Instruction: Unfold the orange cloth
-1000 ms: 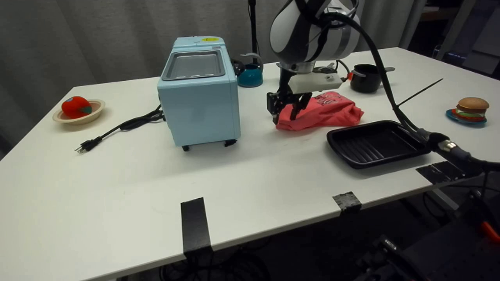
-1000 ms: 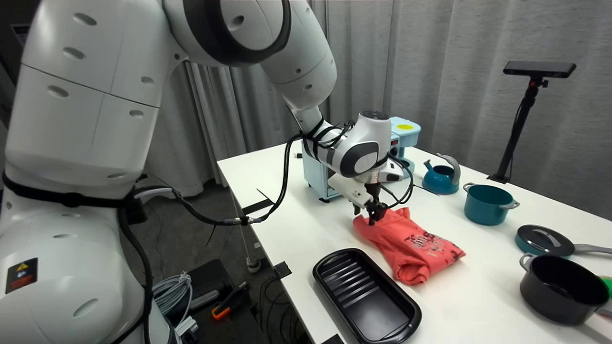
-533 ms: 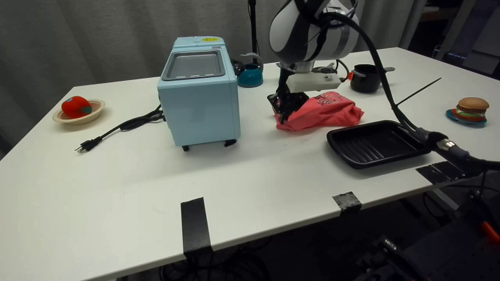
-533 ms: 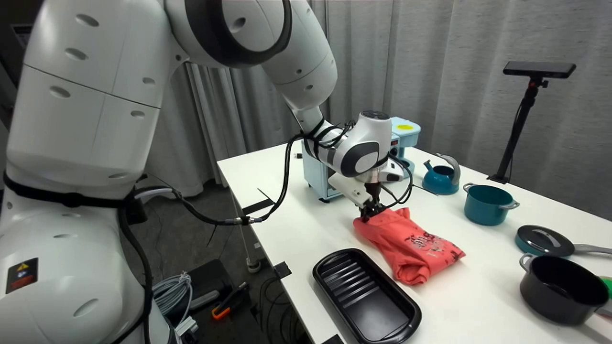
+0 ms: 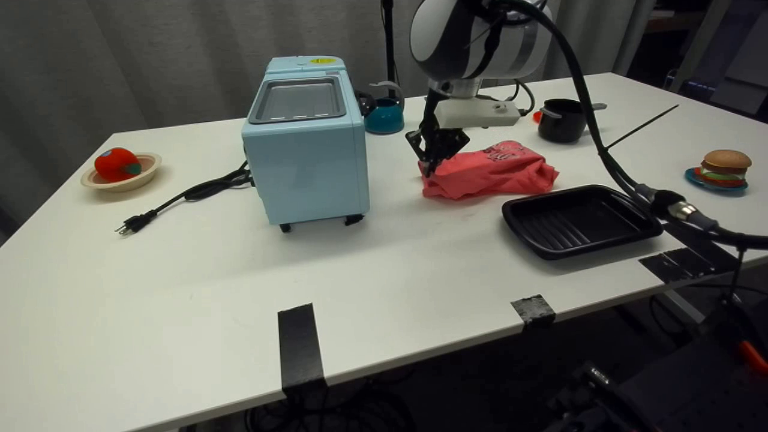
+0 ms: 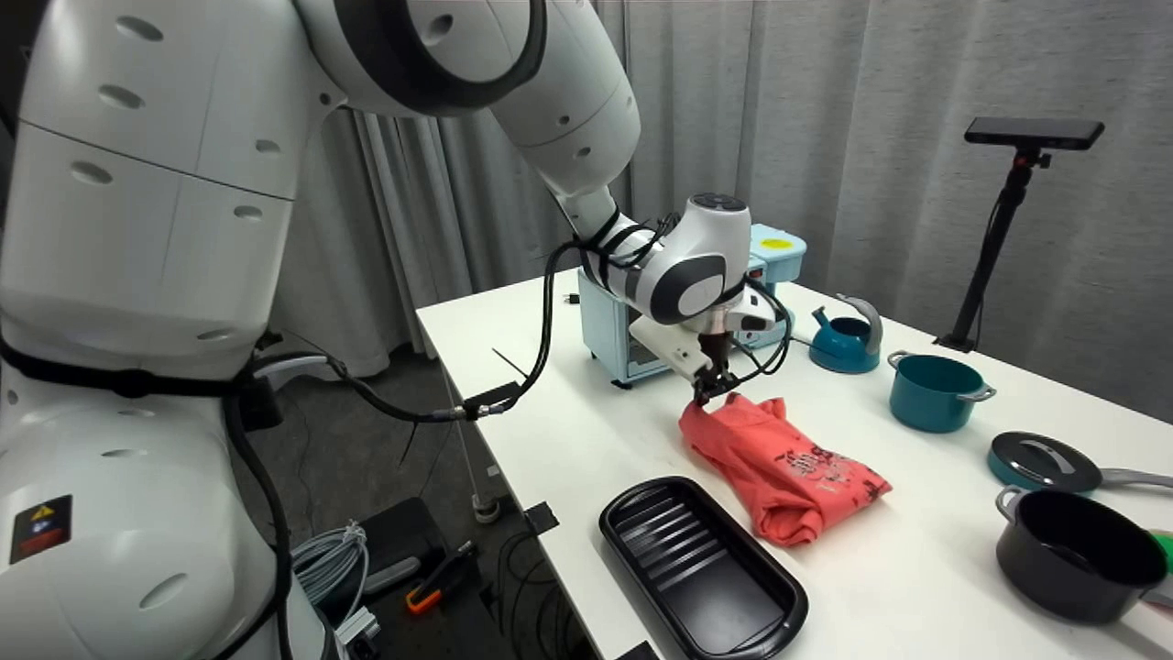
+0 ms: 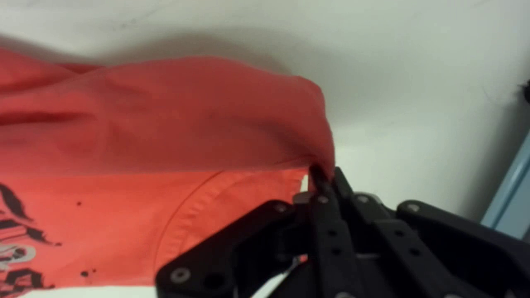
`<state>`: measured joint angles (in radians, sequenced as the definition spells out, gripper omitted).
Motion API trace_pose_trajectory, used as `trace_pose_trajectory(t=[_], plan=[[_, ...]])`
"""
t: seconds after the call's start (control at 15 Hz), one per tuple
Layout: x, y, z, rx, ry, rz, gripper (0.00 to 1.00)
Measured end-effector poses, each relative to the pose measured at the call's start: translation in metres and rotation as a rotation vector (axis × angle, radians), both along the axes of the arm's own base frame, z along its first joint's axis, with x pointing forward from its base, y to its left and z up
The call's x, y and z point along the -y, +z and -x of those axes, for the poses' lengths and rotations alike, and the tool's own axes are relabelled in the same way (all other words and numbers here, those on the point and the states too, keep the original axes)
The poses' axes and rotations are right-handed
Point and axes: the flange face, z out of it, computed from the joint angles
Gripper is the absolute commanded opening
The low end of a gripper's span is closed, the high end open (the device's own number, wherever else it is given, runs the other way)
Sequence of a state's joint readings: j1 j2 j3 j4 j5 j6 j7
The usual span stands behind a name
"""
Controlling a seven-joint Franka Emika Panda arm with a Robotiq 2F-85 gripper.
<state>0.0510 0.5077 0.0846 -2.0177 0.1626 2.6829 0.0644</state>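
The orange cloth lies folded on the white table, its dark print facing up in both exterior views. My gripper is at the cloth's end nearest the light blue appliance. In the wrist view the fingers of the gripper are together, pinching a corner of the orange cloth. That corner is raised slightly, and a fold runs from it across the lower layer with its curved seam. The fingertips are partly hidden by fabric.
A black ribbed tray sits close beside the cloth. The light blue appliance stands on the opposite side. Also on the table are a teal kettle, a teal pot, a black pot and a toy burger.
The gripper has gone from open to shut on the cloth's corner. It has then risen a little, pulling that corner up; the rest of the cloth stays where it was.
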Motion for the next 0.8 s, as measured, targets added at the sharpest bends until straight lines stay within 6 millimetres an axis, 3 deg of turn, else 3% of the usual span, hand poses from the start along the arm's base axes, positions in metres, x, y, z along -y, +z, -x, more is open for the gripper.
trace_pose_trajectory(t=[0.2,0.33,0.53,0.8], plan=[[0.0,0.045,-0.005,0.079,-0.023,-0.025,0.01],[0.01,0.079,-0.007,0.14,-0.048,-0.032,0.01],[0.042,0.119,-0.005,0.213,-0.112,-0.037,0.01],[0.1,0.16,0.008,0.3,-0.237,-0.056,0.01]])
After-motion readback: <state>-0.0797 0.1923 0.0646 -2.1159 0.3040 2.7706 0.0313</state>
